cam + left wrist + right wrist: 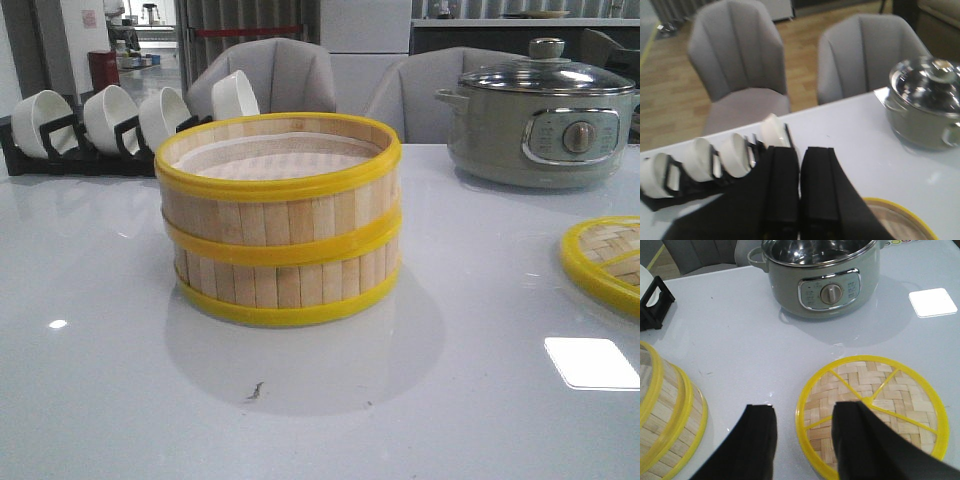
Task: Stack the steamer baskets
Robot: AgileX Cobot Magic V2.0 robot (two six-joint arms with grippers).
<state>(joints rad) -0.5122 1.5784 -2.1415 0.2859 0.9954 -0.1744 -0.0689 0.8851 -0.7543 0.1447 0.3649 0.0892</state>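
The two steamer baskets stand stacked in the middle of the table, the upper basket (278,175) sitting on the lower basket (288,280), rims aligned. The stack also shows in the right wrist view (665,410), and its rim shows in the left wrist view (902,220). My left gripper (800,152) is shut and empty, above the table beside the stack. My right gripper (802,412) is open and empty, hovering with one finger over the edge of a woven lid (870,405). Neither gripper shows in the front view.
A flat woven bamboo lid with a yellow rim (605,262) lies at the right. A grey electric pot with glass lid (540,115) stands at the back right. A black rack of white bowls (110,125) stands at the back left. Grey chairs (737,55) are behind the table.
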